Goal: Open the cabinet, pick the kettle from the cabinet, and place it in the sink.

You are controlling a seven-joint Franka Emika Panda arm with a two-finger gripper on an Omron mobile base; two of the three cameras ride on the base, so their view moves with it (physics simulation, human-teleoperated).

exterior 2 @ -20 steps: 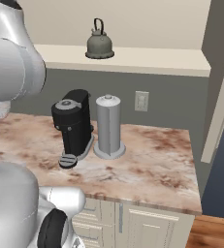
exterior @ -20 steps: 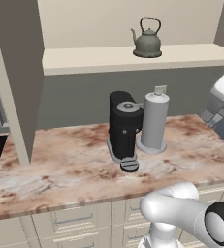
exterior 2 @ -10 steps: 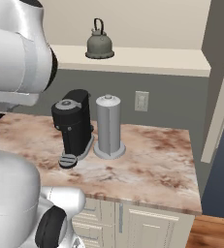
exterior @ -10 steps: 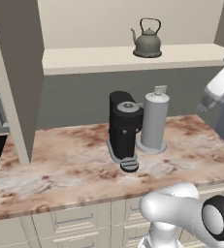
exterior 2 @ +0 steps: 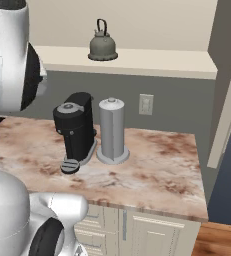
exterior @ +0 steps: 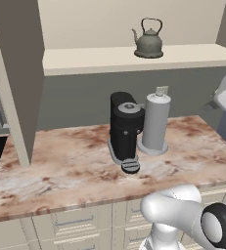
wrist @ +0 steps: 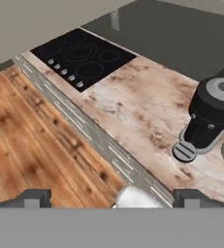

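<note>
The cabinet [exterior: 134, 59] stands open, one door [exterior: 17, 78] swung out at the left and the other door [exterior 2: 228, 95] at the right. The grey-green kettle [exterior: 148, 41] [exterior 2: 102, 45] sits upright on the cabinet's bottom shelf, spout to the left in the left base view. My gripper [wrist: 112, 198] is open and holds nothing; its fingertips [wrist: 34, 197] stand wide apart. It looks down over the counter's front edge, well away from the kettle. The sink is out of view.
On the marble counter [exterior: 75, 166] stand a black coffee machine [exterior: 125, 129] [wrist: 213, 111] and a grey paper towel holder [exterior: 154, 122] side by side, under the shelf. A black cooktop [wrist: 82, 55] lies at the counter's left end. Wooden floor [wrist: 31, 140] lies below the counter.
The white end of my arm at the right edge of the left base view has swung and turned a little. The kettle and counter things have not moved.
</note>
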